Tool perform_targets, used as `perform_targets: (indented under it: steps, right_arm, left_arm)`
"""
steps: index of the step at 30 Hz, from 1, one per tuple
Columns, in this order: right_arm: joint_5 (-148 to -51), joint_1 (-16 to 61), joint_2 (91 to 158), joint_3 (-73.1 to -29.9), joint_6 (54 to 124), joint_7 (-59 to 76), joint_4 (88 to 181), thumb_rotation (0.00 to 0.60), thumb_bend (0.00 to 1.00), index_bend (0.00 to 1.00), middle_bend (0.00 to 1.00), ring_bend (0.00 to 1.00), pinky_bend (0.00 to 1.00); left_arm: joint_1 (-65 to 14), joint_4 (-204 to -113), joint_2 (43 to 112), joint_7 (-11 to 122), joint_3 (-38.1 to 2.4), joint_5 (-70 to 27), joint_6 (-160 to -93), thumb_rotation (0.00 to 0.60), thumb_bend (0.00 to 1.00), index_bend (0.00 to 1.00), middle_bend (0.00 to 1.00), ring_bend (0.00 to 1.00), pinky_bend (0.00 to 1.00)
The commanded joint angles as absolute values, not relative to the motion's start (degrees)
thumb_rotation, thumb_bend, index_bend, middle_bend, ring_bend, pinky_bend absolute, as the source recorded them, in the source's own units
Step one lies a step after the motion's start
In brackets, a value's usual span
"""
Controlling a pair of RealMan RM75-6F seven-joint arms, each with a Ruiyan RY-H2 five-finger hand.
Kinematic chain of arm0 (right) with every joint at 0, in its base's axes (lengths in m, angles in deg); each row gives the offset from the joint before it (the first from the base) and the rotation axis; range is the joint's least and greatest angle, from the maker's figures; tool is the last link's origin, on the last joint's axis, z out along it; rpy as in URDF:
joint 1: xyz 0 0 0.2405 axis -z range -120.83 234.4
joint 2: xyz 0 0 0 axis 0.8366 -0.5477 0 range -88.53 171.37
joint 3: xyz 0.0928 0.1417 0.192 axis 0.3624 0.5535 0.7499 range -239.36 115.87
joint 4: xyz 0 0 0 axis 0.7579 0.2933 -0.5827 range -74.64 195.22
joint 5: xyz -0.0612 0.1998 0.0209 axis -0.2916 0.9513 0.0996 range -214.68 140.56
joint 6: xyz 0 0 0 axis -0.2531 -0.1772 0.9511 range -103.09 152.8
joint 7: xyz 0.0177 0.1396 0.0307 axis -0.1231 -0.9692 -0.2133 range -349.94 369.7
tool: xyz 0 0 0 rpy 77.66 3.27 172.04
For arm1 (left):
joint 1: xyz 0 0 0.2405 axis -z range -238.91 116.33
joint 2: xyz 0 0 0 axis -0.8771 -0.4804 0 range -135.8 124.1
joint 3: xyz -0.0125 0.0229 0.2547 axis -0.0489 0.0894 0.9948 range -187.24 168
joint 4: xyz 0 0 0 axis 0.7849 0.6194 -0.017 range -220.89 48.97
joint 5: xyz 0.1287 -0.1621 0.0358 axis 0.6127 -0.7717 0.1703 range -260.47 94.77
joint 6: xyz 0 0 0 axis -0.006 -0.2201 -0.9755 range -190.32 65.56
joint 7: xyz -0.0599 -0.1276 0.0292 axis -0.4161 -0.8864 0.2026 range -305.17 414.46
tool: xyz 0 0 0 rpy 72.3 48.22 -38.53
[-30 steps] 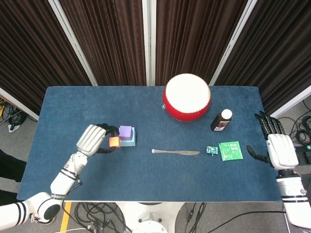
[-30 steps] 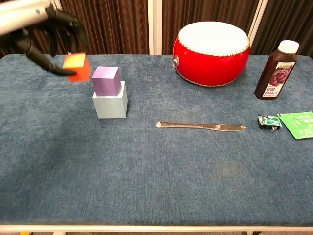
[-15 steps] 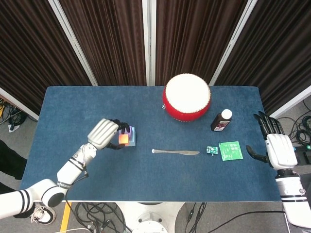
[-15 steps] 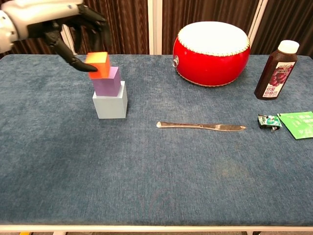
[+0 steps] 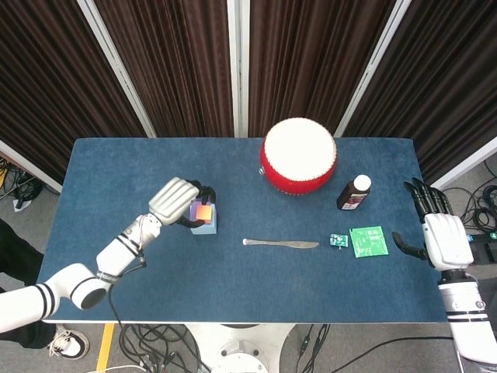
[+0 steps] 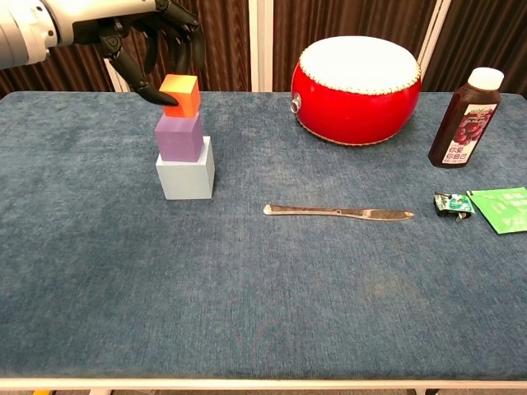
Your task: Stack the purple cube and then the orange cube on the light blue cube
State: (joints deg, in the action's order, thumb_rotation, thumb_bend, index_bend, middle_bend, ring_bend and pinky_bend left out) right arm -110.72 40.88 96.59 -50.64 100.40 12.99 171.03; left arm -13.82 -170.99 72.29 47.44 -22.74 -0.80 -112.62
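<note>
1. We are starting with the table (image 6: 272, 329), covered in blue cloth and carrying everything in the scene.
2. The red drum (image 6: 356, 78) is sitting at the far centre, well apart from the stack and playing no part in the task.
3. We are seeing the left hand (image 6: 148, 37) pinching the orange cube between fingertips, poised over the stack on the left side of the table.
4. The right hand (image 5: 443, 233) is hanging off the right table edge in the head view, fingers spread and holding nothing.
5. The dark bottle (image 6: 465, 118) is standing upright right of the drum; we are leaving it alone.
6. The light blue cube (image 6: 185, 169) is resting on the cloth as the base of the stack.
7. The purple cube (image 6: 179, 137) is sitting on the light blue cube, set slightly toward the left; we are judging the first stacking step done.
8. The orange cube (image 6: 181, 95) is at the top of the purple cube, tilted a little; it is not yet seated but just above. Lowering, release and withdrawal are what we are judging to be left.
9. The butter knife (image 6: 338, 213) is lying flat mid-table.
10. The green packet (image 6: 502, 208) and a small sachet (image 6: 453, 203) are lying at the right.
</note>
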Motion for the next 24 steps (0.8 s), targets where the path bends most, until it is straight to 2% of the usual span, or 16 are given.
perform_targets:
  steps: [1,24]
  right_arm:
    - [-110.61,40.74,96.73,-50.65,100.29,13.33,171.13,0.600,0.22,0.00,0.00,0.00,0.00]
    - [-109.50,40.29,97.45,-50.58,99.95,14.95,170.85,0.600,0.22,0.00,0.00,0.00,0.00]
  left_arm:
    - [-13.52,-169.09,72.77,44.65,-22.01,0.10,-113.06,0.600,0.24,0.50,0.64,0.48,0.57]
    - [-11.02,-160.16,76.31,35.98,-18.76,3.66,-114.17,0.600,0.24,0.50,0.64,0.48,0.57]
